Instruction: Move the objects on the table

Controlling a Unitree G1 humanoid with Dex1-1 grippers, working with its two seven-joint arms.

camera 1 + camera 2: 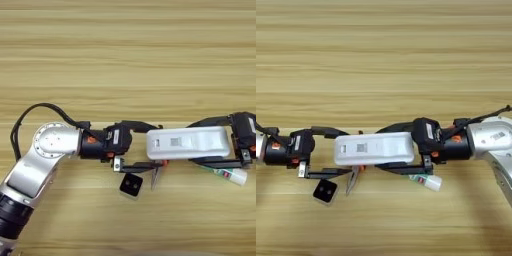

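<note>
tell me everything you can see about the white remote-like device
The white remote-like device is an oblong, smooth, plastic-looking body with rounded corners and a small grey label patch on its top face. It lies lengthwise across the picture, over the wooden table. The left hand sits at one end and the right hand at the other, their black fingers running along its near and far edges. It is lifted, not resting on the table.
</note>
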